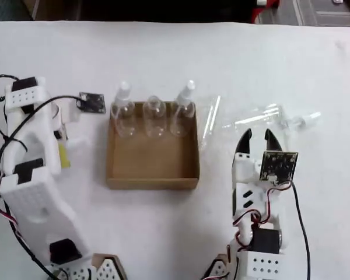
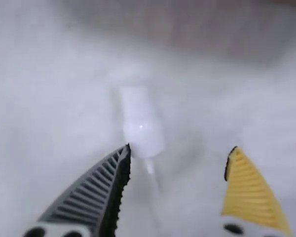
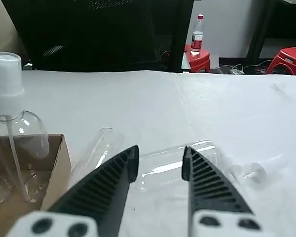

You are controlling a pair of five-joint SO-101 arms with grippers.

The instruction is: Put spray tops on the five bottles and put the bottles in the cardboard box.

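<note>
Bright even light washes the white table (image 1: 233,52), shadows faint.

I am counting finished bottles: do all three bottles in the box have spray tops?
No, the middle bottle in the box has a bare neck with no top on it.

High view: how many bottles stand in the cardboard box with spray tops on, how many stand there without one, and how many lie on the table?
Capped bottles standing in the cardboard box: 2
Uncapped bottle standing in the box: 1
Lying bottles on the table: 2
Total: 5 bottles
</note>
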